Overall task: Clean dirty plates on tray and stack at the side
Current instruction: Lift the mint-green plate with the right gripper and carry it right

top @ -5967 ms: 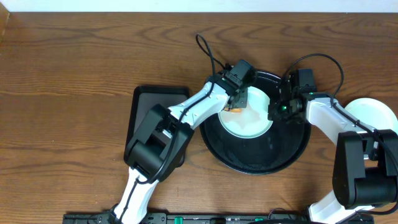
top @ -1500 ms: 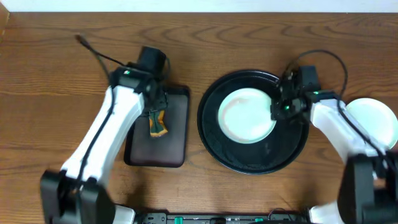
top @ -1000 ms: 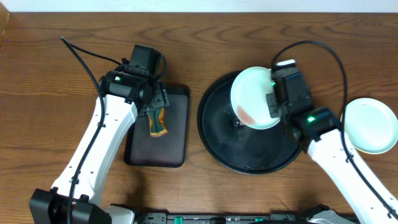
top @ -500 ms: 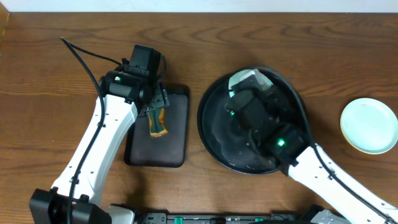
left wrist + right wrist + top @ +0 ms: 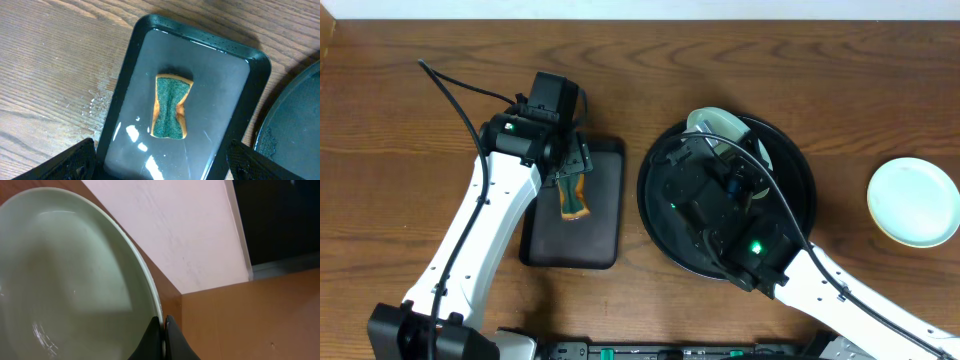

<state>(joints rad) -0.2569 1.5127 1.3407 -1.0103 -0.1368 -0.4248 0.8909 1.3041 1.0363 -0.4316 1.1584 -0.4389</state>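
Now, nearest: right arm (image 5: 750,245) has swung in high across the tray (image 5: 665,235) and hides most of it. No plate shows flat on the part still visible.

Off right, well apart from the tray, side plate (image 5: 918,200) sits on the worktop (image 5: 420,100), unmoved.

Sponge (image 5: 171,106) lies loose on the small tray (image 5: 127,75), set down since the scrubbing. Left fingers (image 5: 75,162) are spread wide above it, holding nothing.

Farthest, at the tray's back rim: held plate (image 5: 712,122) is up off the tray and tipped steeply. Moments ago it lay flat. Right fingers (image 5: 176,342) are pinched tight on its rim, and the face showing looks free of smears.

My reading: scrubbing is finished and this plate is in transit, probably bound for the side plate to stack.
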